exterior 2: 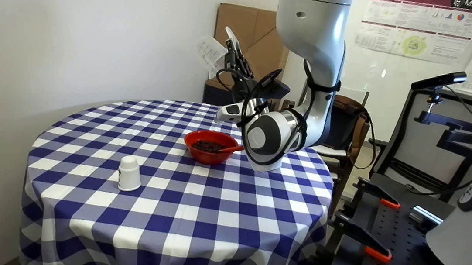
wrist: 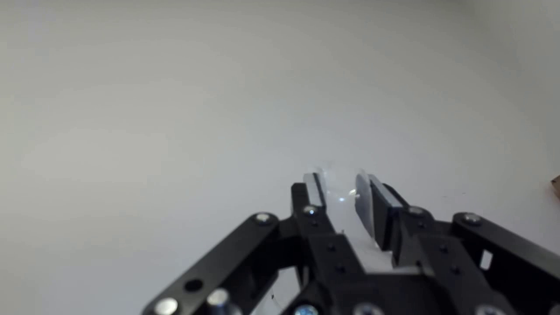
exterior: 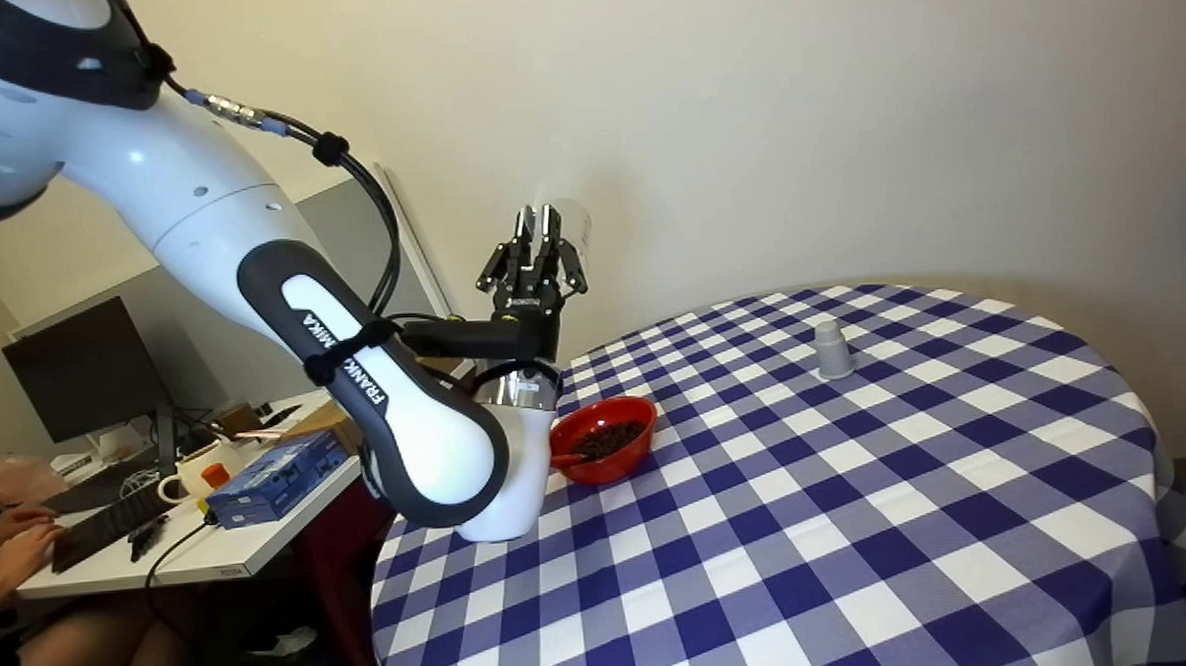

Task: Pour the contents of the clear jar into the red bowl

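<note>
Fingers [exterior: 550, 224] holding clear jar [exterior: 576, 226] aloft, red bowl [exterior: 623, 466] with dark pieces [exterior: 610, 439], blue-checked tablecloth [exterior: 822, 523]

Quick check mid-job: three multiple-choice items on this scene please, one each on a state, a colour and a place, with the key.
1. The shallow round red bowl is: A) empty; B) upside down; C) holding dark pieces.
2. The checked fabric tablecloth is: A) blue and white; B) green and yellow; C) pink and black.
3. The clear cylindrical jar is: A) inside the bowl; B) held up in the black hand; C) standing on the tablecloth.

1 C: both exterior views show them inside.
2 A: its squares show it.
3 B: the wrist view shows clear material gripped.
</note>
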### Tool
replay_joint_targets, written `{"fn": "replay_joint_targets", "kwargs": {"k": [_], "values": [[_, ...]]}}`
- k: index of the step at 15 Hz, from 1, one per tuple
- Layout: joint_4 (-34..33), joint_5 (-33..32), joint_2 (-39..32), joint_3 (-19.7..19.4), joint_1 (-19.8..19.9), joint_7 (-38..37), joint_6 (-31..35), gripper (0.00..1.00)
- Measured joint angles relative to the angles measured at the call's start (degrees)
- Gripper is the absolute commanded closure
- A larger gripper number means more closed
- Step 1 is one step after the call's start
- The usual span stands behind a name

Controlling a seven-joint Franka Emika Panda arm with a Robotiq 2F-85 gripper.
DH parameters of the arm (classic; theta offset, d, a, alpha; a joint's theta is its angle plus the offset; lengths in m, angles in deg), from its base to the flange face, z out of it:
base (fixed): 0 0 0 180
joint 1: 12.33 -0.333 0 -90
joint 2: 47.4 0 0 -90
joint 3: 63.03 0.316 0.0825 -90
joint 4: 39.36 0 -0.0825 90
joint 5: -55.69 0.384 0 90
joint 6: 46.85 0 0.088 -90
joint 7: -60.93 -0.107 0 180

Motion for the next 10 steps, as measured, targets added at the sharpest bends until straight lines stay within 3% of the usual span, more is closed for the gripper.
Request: {"fn": "replay_joint_targets", "kwargs": {"k": [7, 10], "values": [[0.05, -0.33, 0.08, 0.09, 0.10, 0.00, 0.31, 0.72], [0.49, -2.70, 3.17, 2.69, 2.68, 0.24, 5.48, 0.72]]}}
